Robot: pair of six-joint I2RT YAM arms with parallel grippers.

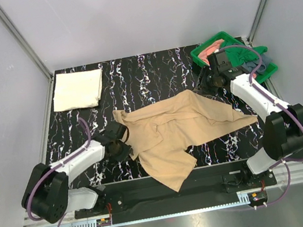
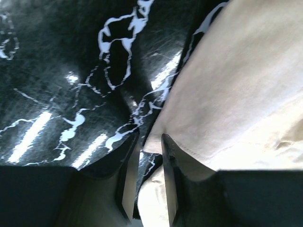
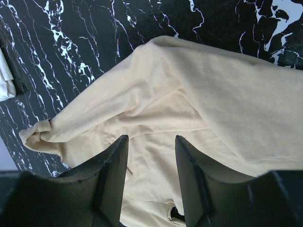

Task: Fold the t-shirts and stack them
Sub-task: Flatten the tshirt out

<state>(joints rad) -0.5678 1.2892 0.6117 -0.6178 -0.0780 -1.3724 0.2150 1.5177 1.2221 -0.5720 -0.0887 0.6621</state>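
Even overhead light leaves only soft shadows by the near edge of the table (image 1: pixel 150 72). In the left wrist view, white glare streaks its glossy surface, the tan t-shirt (image 2: pixel 246 85) washes out, and the close fingers (image 2: pixel 169 184) are dark and blurred. The right wrist view is sharp on cloth.

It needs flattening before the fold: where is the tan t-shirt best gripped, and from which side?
Probably the left edge of the tan t-shirt, coming in low from the left, where the left gripper stands. There a thin hemmed edge lies flat on the table with bare surface beside it; the middle is bunched folds.
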